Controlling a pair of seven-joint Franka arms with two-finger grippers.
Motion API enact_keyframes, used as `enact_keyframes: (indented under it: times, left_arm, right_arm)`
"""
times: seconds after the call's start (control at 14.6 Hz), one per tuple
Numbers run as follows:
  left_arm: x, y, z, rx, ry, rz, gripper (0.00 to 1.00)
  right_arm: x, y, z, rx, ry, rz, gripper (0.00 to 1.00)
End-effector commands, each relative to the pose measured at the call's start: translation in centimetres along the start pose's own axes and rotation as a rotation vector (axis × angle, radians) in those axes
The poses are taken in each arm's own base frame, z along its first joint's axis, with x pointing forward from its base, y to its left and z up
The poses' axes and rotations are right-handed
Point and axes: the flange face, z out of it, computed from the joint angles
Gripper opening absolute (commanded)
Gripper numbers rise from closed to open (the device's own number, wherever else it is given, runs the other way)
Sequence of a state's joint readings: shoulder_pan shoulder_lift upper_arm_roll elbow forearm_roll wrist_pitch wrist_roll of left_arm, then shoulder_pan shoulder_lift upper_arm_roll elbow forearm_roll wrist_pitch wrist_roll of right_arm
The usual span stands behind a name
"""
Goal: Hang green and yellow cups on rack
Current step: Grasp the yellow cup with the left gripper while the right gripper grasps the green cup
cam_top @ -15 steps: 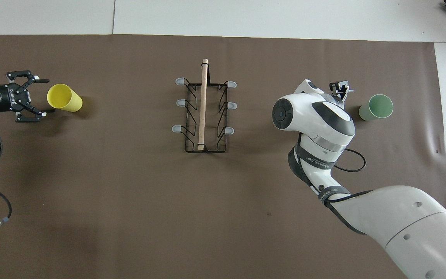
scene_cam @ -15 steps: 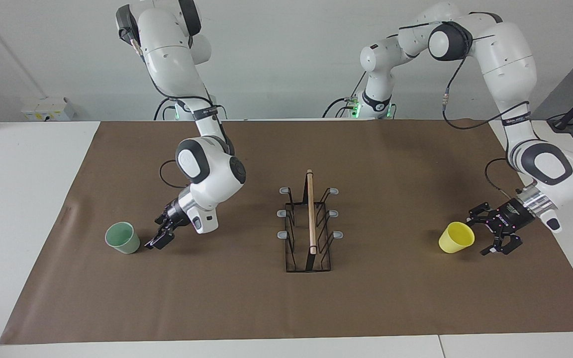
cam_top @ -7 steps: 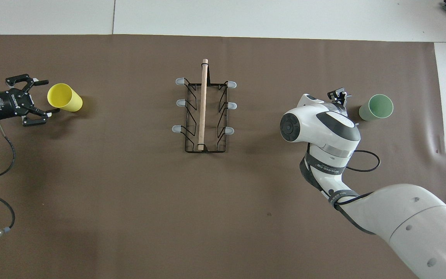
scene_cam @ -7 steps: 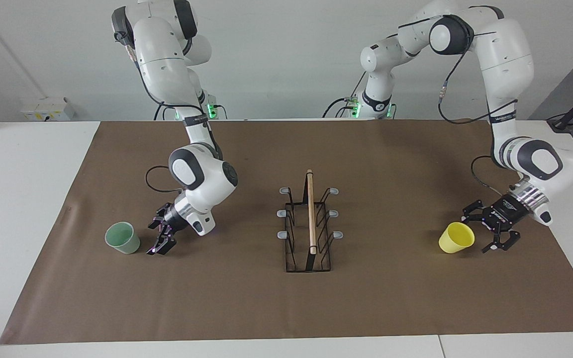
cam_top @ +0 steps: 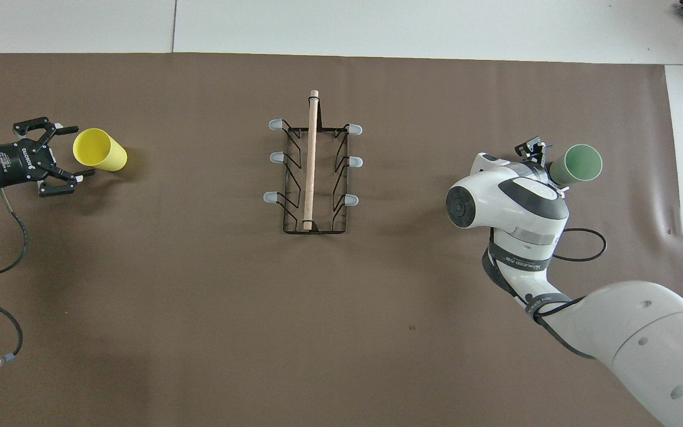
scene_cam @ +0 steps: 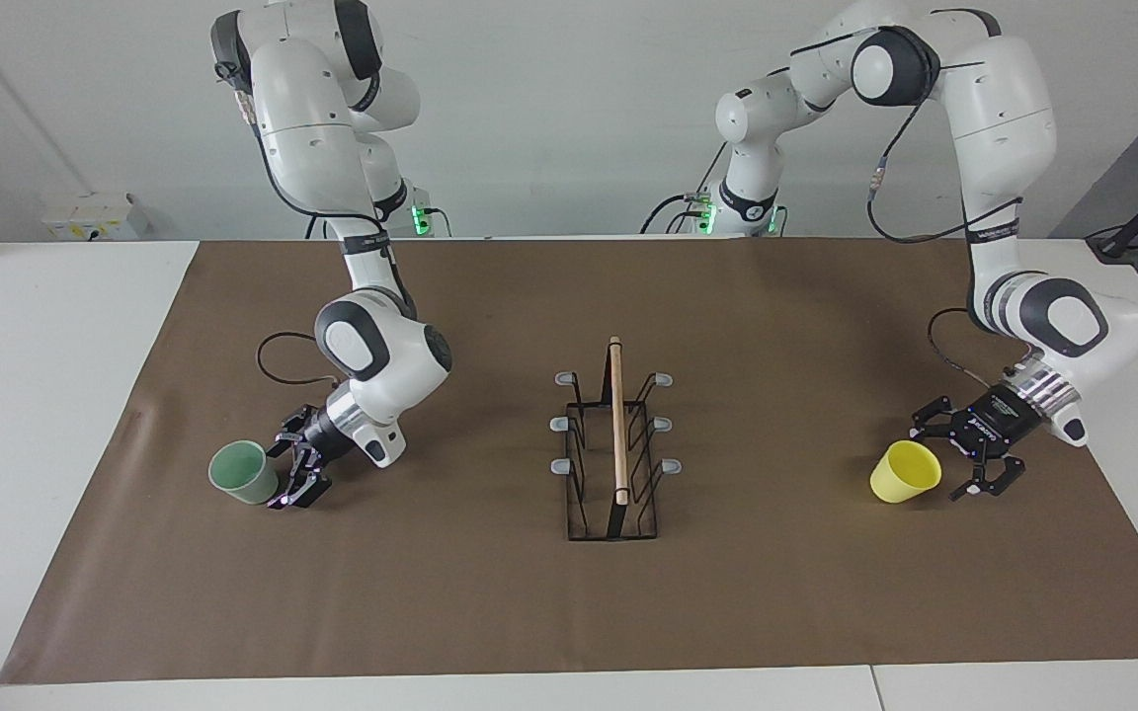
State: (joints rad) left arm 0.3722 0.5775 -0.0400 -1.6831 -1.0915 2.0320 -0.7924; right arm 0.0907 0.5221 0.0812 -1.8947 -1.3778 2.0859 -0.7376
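Note:
The pale green cup (scene_cam: 244,473) (cam_top: 583,163) stands upright on the brown mat toward the right arm's end of the table. My right gripper (scene_cam: 283,473) (cam_top: 546,166) is low beside it, open, with its fingertips at the cup's side. The yellow cup (scene_cam: 905,472) (cam_top: 99,150) stands upright toward the left arm's end. My left gripper (scene_cam: 937,460) (cam_top: 82,150) is open and low beside it, with its fingers starting to straddle it. The black wire rack (scene_cam: 617,425) (cam_top: 312,160) stands between the cups with nothing on its prongs.
The brown mat (scene_cam: 569,612) covers most of the white table (scene_cam: 45,395). A pale box (scene_cam: 95,215) sits by the wall at the right arm's end. Cables trail from both wrists.
Only the right gripper has moved in toward its cup. The right gripper has closed the gap to the green cup, and the left gripper has stayed beside the yellow cup. The cups have not moved.

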Motion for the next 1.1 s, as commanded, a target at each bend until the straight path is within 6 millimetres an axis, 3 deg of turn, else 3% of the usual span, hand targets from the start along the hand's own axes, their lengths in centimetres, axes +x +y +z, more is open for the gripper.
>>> enact_keyframes:
  times: [0.0, 0.21, 0.41, 0.55, 1.03]
  left_arm:
    - [-0.9, -1.2, 0.0, 0.045, 0.025, 0.022, 1.00]
    - [-1.0, -1.2, 0.0, 0.048, 0.028, 0.028, 1.00]
    - [-1.7, -1.4, 1.4, 0.066, 0.027, 0.066, 1.00]
    - [-1.8, -1.3, 1.5, 0.061, 0.034, 0.069, 1.00]
    - [-2.1, -1.6, 2.7, 0.062, 0.050, 0.094, 1.00]
  right_arm:
    - [-1.2, -1.6, 1.6, -0.034, -0.023, -0.055, 1.00]
    - [-1.8, -2.3, 3.2, -0.043, -0.027, -0.055, 1.00]
    - [-2.8, -3.2, 5.3, -0.060, -0.029, -0.032, 1.00]
    - [-2.4, -4.1, 6.0, -0.079, -0.032, -0.060, 0.01]
    - [-2.5, -4.1, 6.0, -0.105, -0.052, -0.106, 0.00]
